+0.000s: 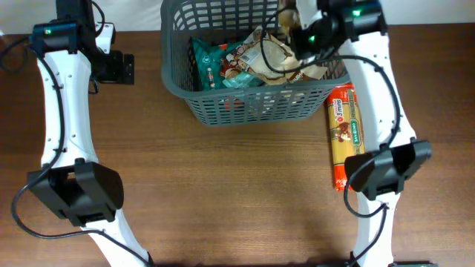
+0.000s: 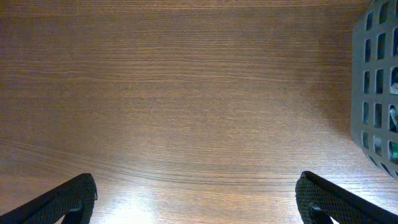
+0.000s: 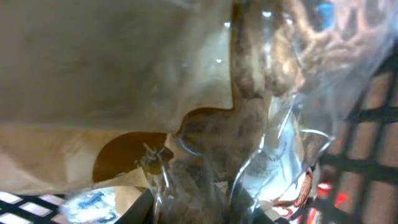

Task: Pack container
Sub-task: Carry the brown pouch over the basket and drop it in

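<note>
Over container, right gripper — jaws hidden by crinkled bag

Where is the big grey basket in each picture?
Overhead: the basket sits at the top middle, on the table.
Left wrist: only its wall shows, at the right edge.
Right wrist: dark bars of its wall show at the right edge, behind a clear packet.
Shared landmark: the square slots in its wall.
</note>
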You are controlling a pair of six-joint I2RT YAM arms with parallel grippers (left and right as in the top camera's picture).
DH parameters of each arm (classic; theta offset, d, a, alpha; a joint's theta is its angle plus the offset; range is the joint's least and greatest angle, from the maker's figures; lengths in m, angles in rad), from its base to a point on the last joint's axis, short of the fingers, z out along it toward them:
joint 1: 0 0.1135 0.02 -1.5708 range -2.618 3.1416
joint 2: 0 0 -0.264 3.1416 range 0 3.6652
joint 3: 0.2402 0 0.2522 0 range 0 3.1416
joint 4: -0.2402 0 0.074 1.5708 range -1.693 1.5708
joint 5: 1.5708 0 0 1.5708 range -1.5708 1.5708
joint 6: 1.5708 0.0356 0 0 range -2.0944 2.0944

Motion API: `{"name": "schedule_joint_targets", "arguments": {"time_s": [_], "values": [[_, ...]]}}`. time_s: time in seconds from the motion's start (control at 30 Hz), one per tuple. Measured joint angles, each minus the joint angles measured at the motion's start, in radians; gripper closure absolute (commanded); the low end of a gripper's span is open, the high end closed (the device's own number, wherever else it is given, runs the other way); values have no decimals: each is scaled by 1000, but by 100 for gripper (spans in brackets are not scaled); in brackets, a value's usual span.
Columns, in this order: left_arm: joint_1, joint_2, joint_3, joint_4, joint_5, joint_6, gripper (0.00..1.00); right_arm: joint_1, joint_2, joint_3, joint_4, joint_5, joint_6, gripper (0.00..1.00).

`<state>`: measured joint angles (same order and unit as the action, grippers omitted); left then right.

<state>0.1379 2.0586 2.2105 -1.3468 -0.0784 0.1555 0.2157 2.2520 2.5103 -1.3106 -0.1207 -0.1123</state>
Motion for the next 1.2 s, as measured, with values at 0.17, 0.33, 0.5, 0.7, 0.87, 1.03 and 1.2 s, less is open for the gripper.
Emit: {"name": "schedule_joint_targets", "arguments": {"time_s": [0.17,0.33,0.5,0.7,0.87,1.03,1.2], "values": [[0,0,0,0,0,0,1,0,6,-47,2,0,13,44],[0,0,0,0,0,0,1,0,6,-44,3,-2,37,44],[0,0,0,0,0,0,1,0,-9,51,-1,-21,56,47],[0,0,0,0,0,0,1,0,-147,243,-42,-31,81,52],[0,0,0,0,0,0,1,0,-342,351,-158,43,86,53],[0,0,0,0,0,0,1,0,-468,373,-364,203,86,53],[0,0,0,0,0,0,1,0,-507,299,-382,294,86,51]]}}
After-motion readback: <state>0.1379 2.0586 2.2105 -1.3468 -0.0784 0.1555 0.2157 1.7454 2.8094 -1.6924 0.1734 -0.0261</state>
